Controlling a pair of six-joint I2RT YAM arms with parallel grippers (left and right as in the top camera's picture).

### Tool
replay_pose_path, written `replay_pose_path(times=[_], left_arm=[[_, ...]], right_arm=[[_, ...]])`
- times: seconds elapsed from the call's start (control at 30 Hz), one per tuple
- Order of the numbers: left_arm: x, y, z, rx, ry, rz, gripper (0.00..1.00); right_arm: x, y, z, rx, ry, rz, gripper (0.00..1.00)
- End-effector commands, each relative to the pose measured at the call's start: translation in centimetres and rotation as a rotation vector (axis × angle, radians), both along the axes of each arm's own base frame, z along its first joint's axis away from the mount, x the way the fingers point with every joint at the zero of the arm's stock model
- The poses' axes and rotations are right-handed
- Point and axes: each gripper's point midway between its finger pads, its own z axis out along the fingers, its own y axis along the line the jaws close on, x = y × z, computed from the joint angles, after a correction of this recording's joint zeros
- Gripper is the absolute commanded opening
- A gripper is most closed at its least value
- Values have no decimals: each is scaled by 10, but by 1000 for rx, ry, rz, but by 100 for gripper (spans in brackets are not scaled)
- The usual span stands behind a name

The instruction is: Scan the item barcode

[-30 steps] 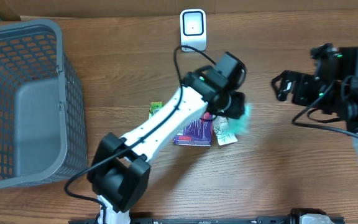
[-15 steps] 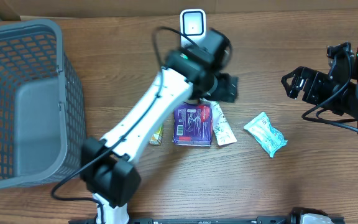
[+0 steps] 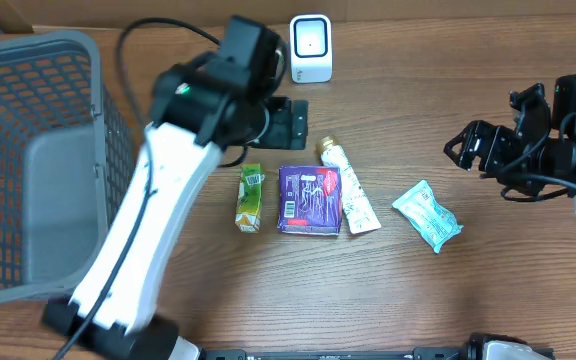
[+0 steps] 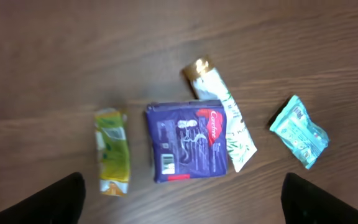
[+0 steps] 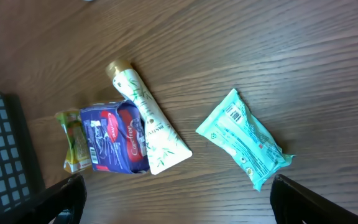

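While it hovers beside the scanner, left gripper: jaws spread wide, empty.
Teal packet: flat on the table, barcode up, well right of the left gripper, near the right gripper.
Right gripper: spread wide, empty.

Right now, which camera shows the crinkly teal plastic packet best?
The right wrist view: the crinkly teal plastic packet appears largest and sharp, its barcode visible. The overhead view shows the packet small; the left wrist view shows it blurred, near the right edge.
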Motion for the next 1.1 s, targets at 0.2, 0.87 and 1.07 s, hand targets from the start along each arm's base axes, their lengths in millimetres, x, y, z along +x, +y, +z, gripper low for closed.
replay_pose_path(times=[0.2,0.87,1.07], left_arm=[[-15,52,-4,181,47,240,93],[-60,73,-100,241,172,263,96],[-84,84,-120,126,137,207,93]], right_arm=[[9,0,5,25,-35,-37,95],[8,-5,-6,-17,-18,-22,100],[10,-5,-8,-17,-14,-21,100]])
